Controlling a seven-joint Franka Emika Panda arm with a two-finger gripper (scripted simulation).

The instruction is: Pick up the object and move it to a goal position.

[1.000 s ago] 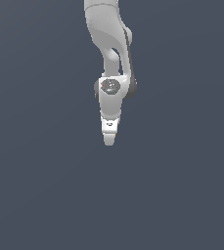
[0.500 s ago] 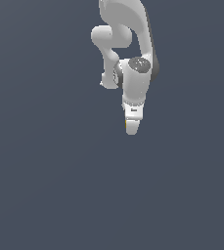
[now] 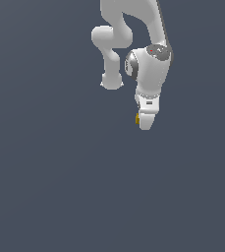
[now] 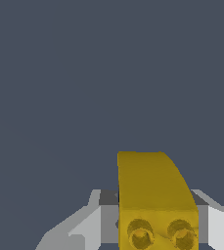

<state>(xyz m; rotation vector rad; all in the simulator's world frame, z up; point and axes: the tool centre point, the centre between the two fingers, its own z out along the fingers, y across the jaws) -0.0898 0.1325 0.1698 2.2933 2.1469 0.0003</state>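
- Clearly held: yellow-orange blocky piece (image 4: 155, 195) pinched in the claw (image 4: 152, 222), pale fingers (image 4: 86, 227) pressed against either side in the wrist view.
- Showing a sloped upper face and two round studs on the near end.
- Seen from the exterior view only as a small yellow sliver (image 3: 137, 118) poking out at the claw (image 3: 144, 123) tip, on the exterior view's left side of the fingers.
- Hanging from the white arm (image 3: 148, 64), wrist pointing downward, elbow link folded off toward the exterior view's left.
- Surrounded by flat, uniform slate-grey backdrop (image 3: 45, 187) in both views; no edge, seam or shadow to tell surface from room.
- Cannot tell whether the piece is clear of any surface or how high.
- Compared with half a second ago: claw and piece shifted slightly toward the exterior view's right and a little higher in the picture, arm more folded.
- Compared with a second ago: shifted further right and up.
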